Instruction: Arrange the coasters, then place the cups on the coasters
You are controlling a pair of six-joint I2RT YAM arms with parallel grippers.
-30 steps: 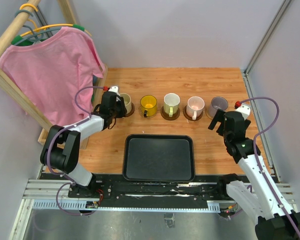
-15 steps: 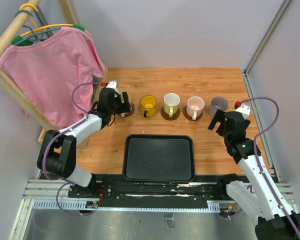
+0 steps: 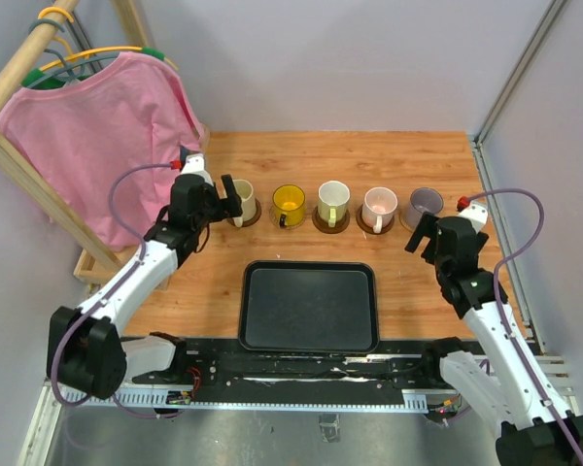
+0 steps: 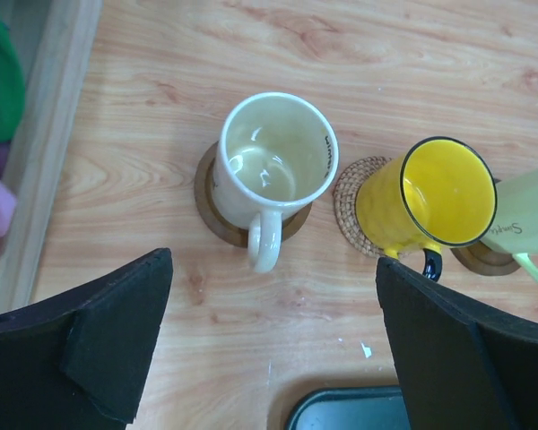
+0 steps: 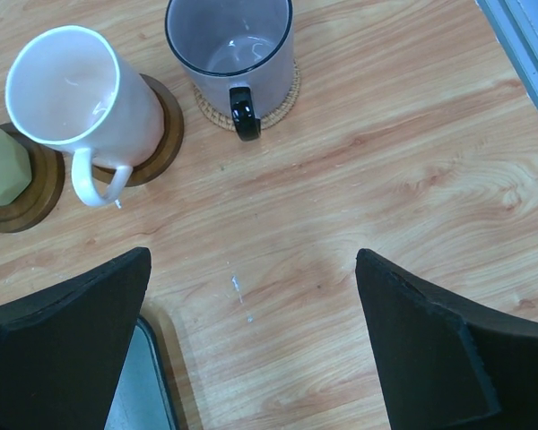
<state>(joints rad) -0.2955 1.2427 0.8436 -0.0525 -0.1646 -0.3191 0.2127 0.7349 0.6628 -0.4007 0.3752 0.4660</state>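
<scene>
Across the middle of the wooden table (image 3: 369, 155), five cups stand in a line from 9 o'clock to 3 o'clock: the cream cup (image 4: 276, 159), the yellow cup (image 4: 426, 202), the pale green cup (image 3: 333, 201), the pink cup (image 5: 76, 90) and the grey-purple cup (image 5: 230, 36). Each cup sits on its own round coaster (image 4: 208, 204), some dark brown and some light tan. All the cups stand up straight.

At 9 o'clock from the cream cup is the left claw (image 3: 222, 202). Its two fingers are spread wide and it holds nothing. The cup is near it, but not touching. At 5 o'clock from the grey-purple cup hangs the right claw (image 3: 424, 231), also wide apart and empty.

At 6 o'clock from the row lies a black tray (image 3: 309, 306) with nothing on it. A pink shirt (image 3: 97, 136) hangs on a rack at 10 o'clock.

I think the job is as good as done. No cup is left without a coaster. The arms only need to pull away without bumping a cup.
</scene>
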